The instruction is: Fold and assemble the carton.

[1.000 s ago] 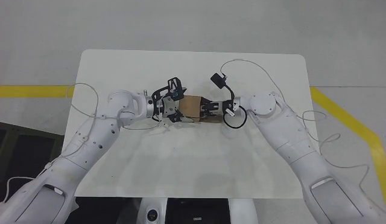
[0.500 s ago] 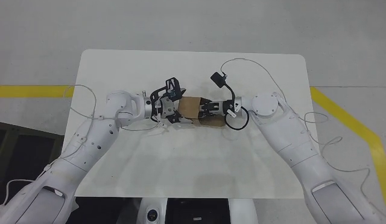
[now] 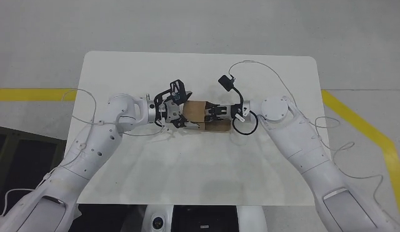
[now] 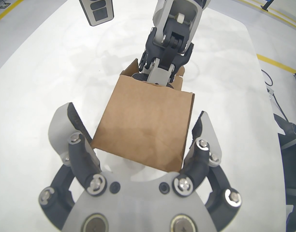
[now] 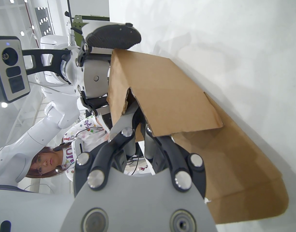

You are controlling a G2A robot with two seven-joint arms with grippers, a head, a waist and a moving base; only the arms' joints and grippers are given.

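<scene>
A brown cardboard carton (image 3: pixel 199 112) is held up above the middle of the white table (image 3: pixel 125 69), between my two grippers. My left gripper (image 4: pixel 136 112) is open and straddles the carton's (image 4: pixel 143 126) near end; one finger (image 4: pixel 198 131) touches its side and the other (image 4: pixel 75 126) stands just off it. My right gripper (image 4: pixel 157 78) is shut on the carton's far open edge, with one finger inside. In the right wrist view its fingers (image 5: pixel 128 126) pinch a panel under a loose flap (image 5: pixel 177 102), and the left gripper's pad (image 5: pixel 114 36) rests on the carton's far end.
Thin cables loop over the table beside each arm, one at the right (image 3: pixel 250 63) and one at the left (image 3: pixel 87 94). The table's far half and its front strip (image 3: pixel 200 176) are bare white surface. A yellow line (image 3: pixel 31 94) runs on the floor.
Both arms have shifted only slightly. The carton stays at the same spot between the grippers.
</scene>
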